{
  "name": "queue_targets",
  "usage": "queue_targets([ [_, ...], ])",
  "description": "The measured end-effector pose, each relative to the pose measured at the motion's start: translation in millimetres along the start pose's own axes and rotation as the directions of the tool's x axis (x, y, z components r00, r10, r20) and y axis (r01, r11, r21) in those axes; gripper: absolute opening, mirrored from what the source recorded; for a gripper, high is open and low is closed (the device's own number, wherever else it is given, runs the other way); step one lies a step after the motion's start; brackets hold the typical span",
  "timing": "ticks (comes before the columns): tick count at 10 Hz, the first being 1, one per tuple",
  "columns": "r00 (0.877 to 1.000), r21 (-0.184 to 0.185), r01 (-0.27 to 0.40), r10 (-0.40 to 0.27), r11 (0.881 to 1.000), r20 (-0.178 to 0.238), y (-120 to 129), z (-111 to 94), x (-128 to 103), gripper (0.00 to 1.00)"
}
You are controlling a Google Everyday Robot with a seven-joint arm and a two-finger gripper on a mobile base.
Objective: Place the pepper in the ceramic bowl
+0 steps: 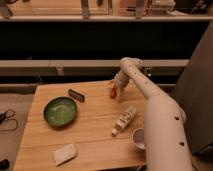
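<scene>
The small orange-red pepper (113, 92) lies at the back of the wooden table (95, 135), right of centre. My gripper (116, 92) hangs right over it at the end of the white arm, fingers pointing down and open around the pepper. The pepper's right side is hidden by the fingers. The green ceramic bowl (60, 111) sits empty on the left half of the table, well left of the gripper and nearer the front.
A small dark bar (76, 94) lies between the bowl and the pepper. A white bottle (124, 120) lies on its side in front of the gripper. A white cup (138, 137) and a pale flat packet (65, 153) sit near the front edge. Shelving runs behind the table.
</scene>
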Motion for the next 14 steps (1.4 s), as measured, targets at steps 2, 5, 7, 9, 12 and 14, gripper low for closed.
queue_targets([
  [2,1.000,-0.007,-0.006,0.006,1.000,-0.002,-0.8,1.9,1.7,0.80],
  [5,1.000,-0.012,-0.014,0.014,1.000,-0.001,-1.7,3.6,4.1,0.80],
  [7,1.000,-0.015,-0.011,0.011,1.000,0.000,-1.9,5.1,5.3,0.80],
  [9,1.000,-0.020,-0.005,0.005,1.000,0.000,-0.8,6.8,5.1,0.66],
  [12,1.000,-0.017,0.002,-0.002,1.000,0.002,-0.9,7.9,4.4,0.34],
  [14,1.000,-0.015,0.002,-0.002,1.000,0.003,-0.1,7.9,4.6,0.16],
])
